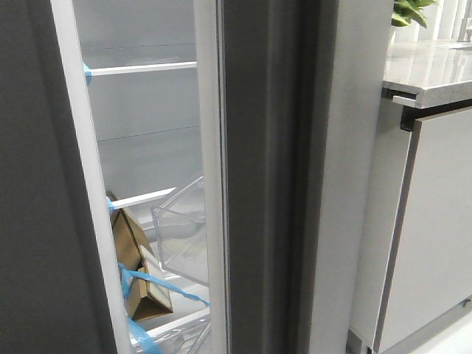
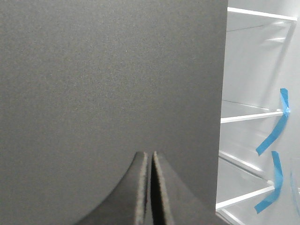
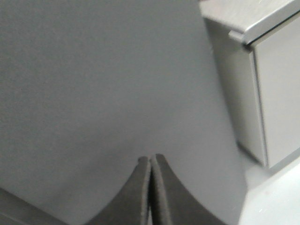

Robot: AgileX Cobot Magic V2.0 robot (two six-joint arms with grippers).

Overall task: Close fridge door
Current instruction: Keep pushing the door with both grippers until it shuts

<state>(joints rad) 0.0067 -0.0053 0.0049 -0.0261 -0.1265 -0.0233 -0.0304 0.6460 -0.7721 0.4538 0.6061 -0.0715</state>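
Note:
The fridge door (image 1: 37, 184) is the matte dark-grey panel with a white inner edge at the left of the front view. It stands ajar, with a gap showing the fridge's inside (image 1: 147, 147). In the left wrist view the door (image 2: 108, 75) fills most of the picture. My left gripper (image 2: 150, 155) is shut and empty, its tips close against the door's face near its free edge. My right gripper (image 3: 151, 158) is shut and empty, its tips close to a plain grey panel (image 3: 103, 84). Neither gripper shows in the front view.
Inside the fridge are white shelves (image 1: 140, 68), a clear drawer (image 1: 181, 232), a brown box (image 1: 136, 258) and blue tape (image 2: 272, 133). Right of the gap stands another dark-grey panel (image 1: 265, 184) edged by a pale strip. A counter (image 1: 431, 66) and a light-grey cabinet door (image 1: 439, 228) lie further right.

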